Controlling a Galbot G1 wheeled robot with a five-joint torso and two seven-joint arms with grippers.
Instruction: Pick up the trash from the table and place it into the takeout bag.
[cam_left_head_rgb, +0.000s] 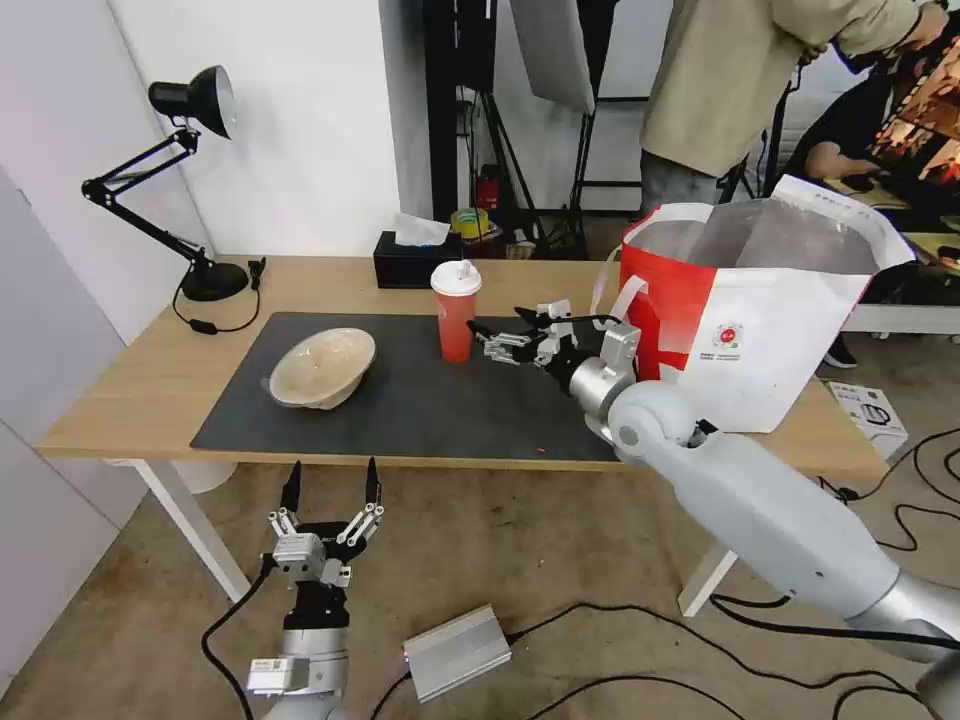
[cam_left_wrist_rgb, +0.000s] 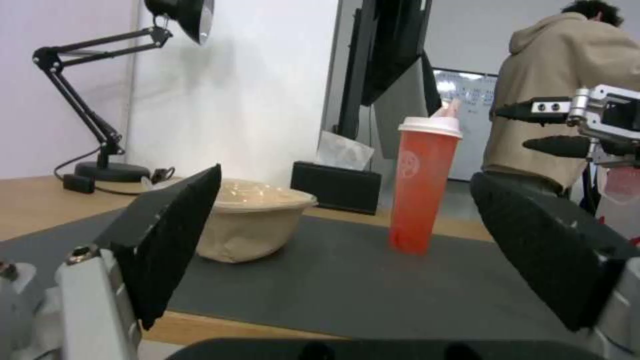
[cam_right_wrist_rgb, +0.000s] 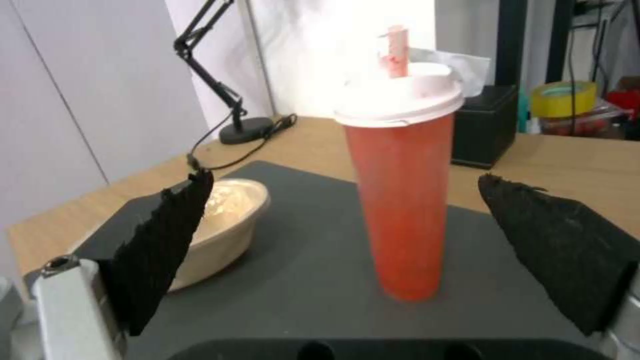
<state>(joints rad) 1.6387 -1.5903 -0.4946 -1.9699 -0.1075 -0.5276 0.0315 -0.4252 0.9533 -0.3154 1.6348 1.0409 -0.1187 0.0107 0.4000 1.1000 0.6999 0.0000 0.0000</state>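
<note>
On the dark mat (cam_left_head_rgb: 420, 410) of the table (cam_left_head_rgb: 140, 390) stand a tall red drink cup (cam_left_head_rgb: 456, 312) with a white lid and, further left, a shallow beige bowl (cam_left_head_rgb: 322, 367). My right gripper (cam_left_head_rgb: 492, 338) hovers open just right of the cup; in the right wrist view the cup (cam_right_wrist_rgb: 403, 200) stands upright between and beyond the fingers (cam_right_wrist_rgb: 167, 240), untouched. The red-and-white takeout bag (cam_left_head_rgb: 760, 320) stands open at the table's right end. In front of the table, my left gripper (cam_left_head_rgb: 330, 492) waits open, facing the bowl (cam_left_wrist_rgb: 250, 220) and cup (cam_left_wrist_rgb: 423, 192).
A black tissue box (cam_left_head_rgb: 415, 262) and a black desk lamp (cam_left_head_rgb: 190, 170) stand along the table's back edge. A silver box (cam_left_head_rgb: 455, 650) and cables lie on the floor in front of the table. People stand behind the bag.
</note>
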